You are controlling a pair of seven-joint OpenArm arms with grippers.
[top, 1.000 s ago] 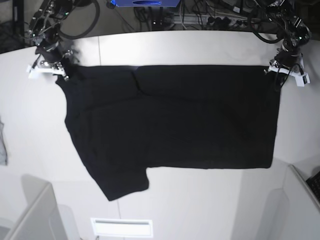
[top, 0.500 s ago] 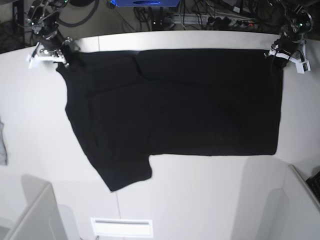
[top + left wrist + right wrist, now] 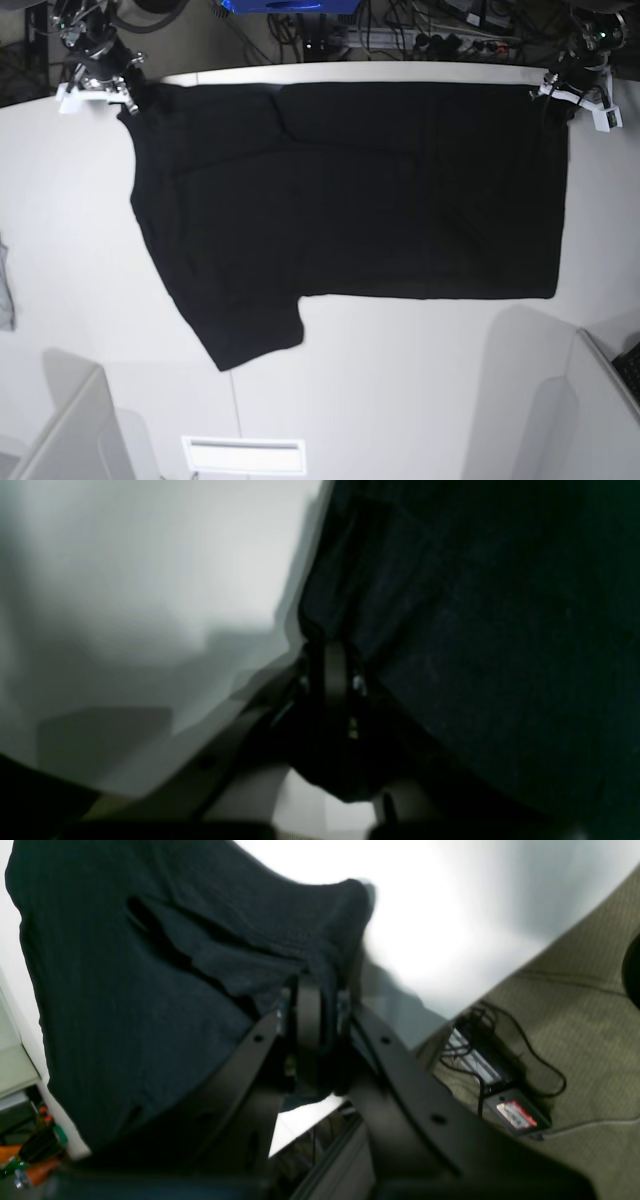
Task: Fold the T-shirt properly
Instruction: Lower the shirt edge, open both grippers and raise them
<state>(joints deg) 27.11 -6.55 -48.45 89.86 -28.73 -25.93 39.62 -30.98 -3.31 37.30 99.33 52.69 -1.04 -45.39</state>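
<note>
The black T-shirt (image 3: 340,200) lies spread on the white table (image 3: 400,400), plain side up, with one sleeve pointing toward the near left. My right gripper (image 3: 126,98) is shut on the shirt's far left corner. At the far right corner my left gripper (image 3: 550,98) is shut on the cloth too. In the right wrist view, the gripper (image 3: 312,1010) pinches a bunched fold of the T-shirt (image 3: 125,990). The left wrist view shows the gripper (image 3: 335,665) clamped on the T-shirt's (image 3: 500,630) edge.
A grey cloth scrap (image 3: 5,290) lies at the table's left edge. Cables (image 3: 420,40) and a blue box (image 3: 290,5) sit behind the far edge. A white panel (image 3: 70,430) stands at the near left. A power strip (image 3: 500,1095) lies on the floor.
Both grippers have moved toward the table's far edge, dragging the T-shirt's top edge with them. The whole shirt has slid farther back and lies stretched flatter.
</note>
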